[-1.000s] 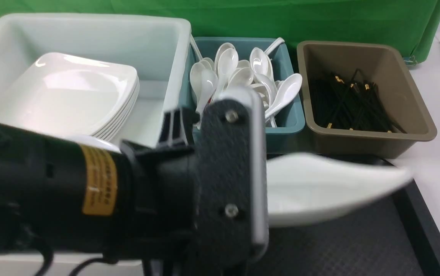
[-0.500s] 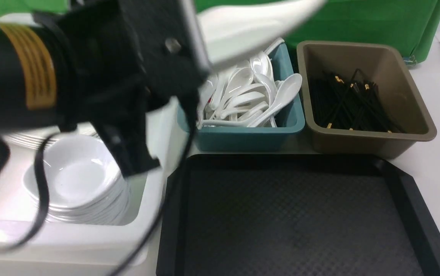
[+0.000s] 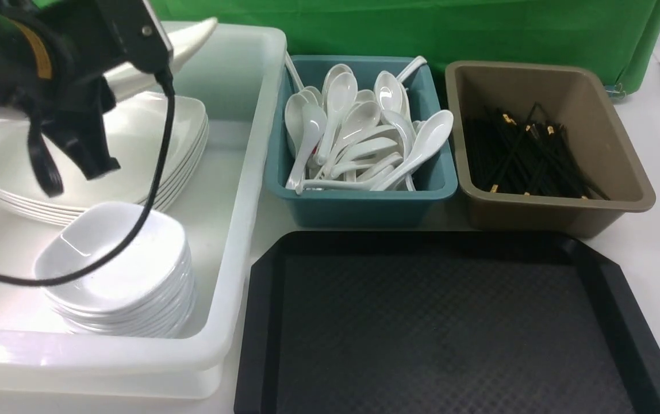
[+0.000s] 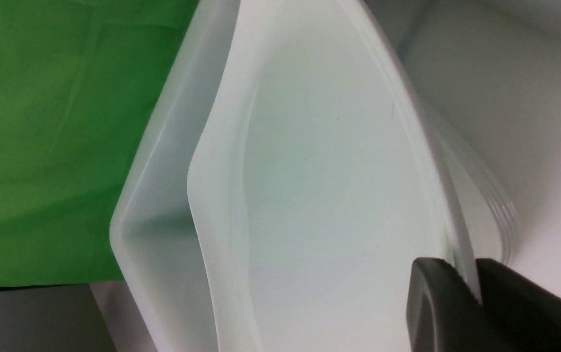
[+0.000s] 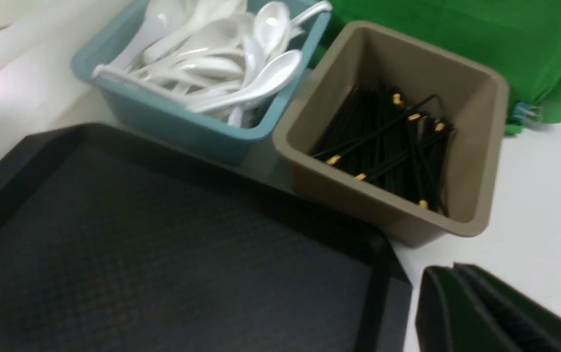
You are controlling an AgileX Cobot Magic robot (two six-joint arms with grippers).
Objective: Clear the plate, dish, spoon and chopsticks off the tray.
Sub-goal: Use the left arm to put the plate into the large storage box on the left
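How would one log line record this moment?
left end effector: shut on large white square plate, over white bin | right end effector: shut, empty | black plastic tray: bare

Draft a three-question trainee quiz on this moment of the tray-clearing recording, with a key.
1. True or false: the black tray has tableware lying on it.
2. What is the left gripper shut on? A) a white soup spoon B) the square white plate C) a small dish
3. What colour is the bin that holds the chopsticks?

Key: 1 false; 2 B; 3 brown.
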